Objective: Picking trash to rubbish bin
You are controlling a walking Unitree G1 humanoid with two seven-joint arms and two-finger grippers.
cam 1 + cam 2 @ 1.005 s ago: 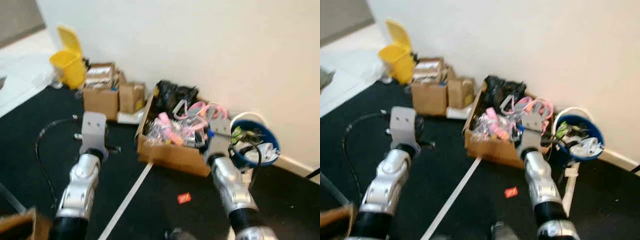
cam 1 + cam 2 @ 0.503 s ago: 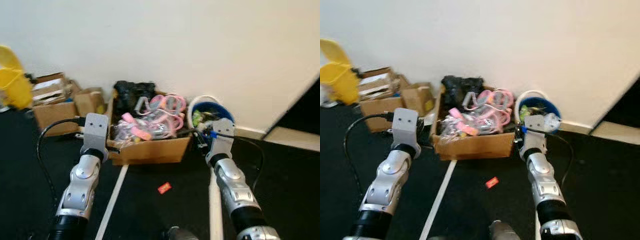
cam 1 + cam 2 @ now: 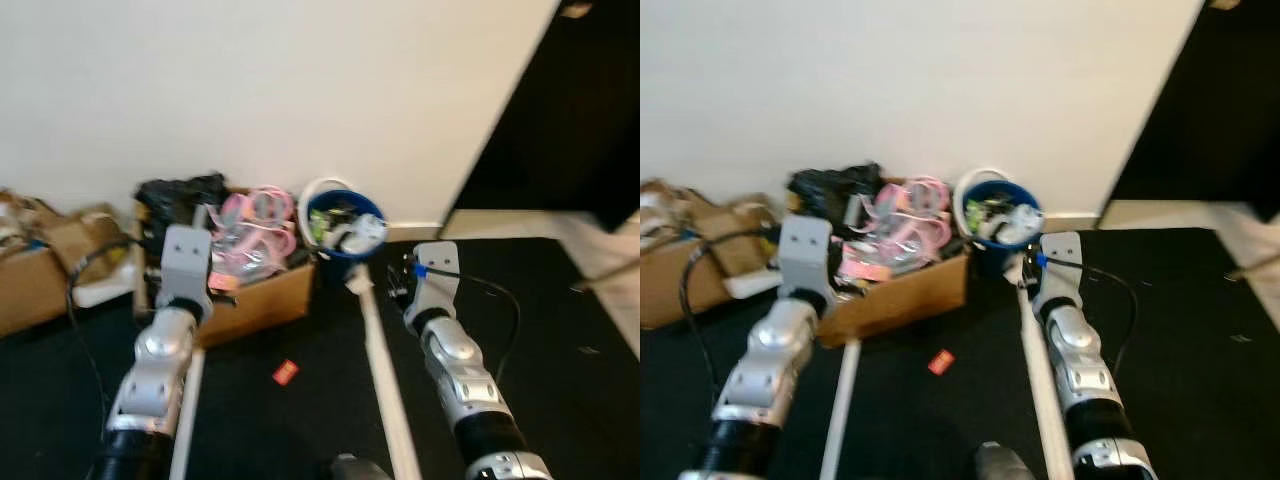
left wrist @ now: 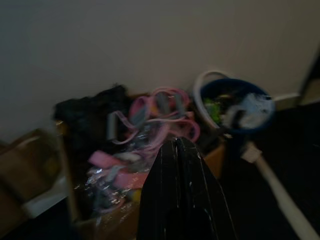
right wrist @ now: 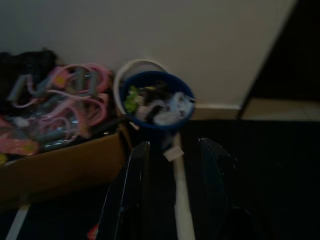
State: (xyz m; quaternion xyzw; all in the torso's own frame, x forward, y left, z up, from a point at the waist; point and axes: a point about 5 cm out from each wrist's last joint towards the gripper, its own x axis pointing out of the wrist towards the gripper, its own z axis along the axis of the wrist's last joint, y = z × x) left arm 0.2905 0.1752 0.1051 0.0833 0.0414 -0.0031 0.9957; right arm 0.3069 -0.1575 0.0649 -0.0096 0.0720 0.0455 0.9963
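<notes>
The left gripper (image 4: pixel 181 145) holds its two long black fingers pressed together into one glossy wedge with nothing between them, raised above the cardboard box (image 3: pixel 262 297). The right gripper (image 5: pixel 172 150) has its two fingers spread apart, empty, with a clear gap through which a white strip (image 5: pixel 181 200) on the floor shows; it hangs above the dark floor just short of the blue bucket (image 5: pixel 155 100). Both arms are silver, smooth and jointed, each ending in a flat grey wrist block, and a black cable loops beside each one. The one blue bucket is round, has a white hoop handle leaning against its rim, and is packed with crumpled white, green and dark scraps; it stands against the pale wall, touching the right end of the box. That open brown box is heaped with pink loops, grey grips and clear crinkled plastic, with a black bundle (image 3: pixel 178 193) at its back. One small red piece of trash (image 3: pixel 285 372) lies flat on the black carpet (image 3: pixel 560 330), in front of the box and between the two arms. Two white strips run along the floor, one beneath each arm. More brown cardboard boxes (image 3: pixel 40 270) sit blurred to the far left.
</notes>
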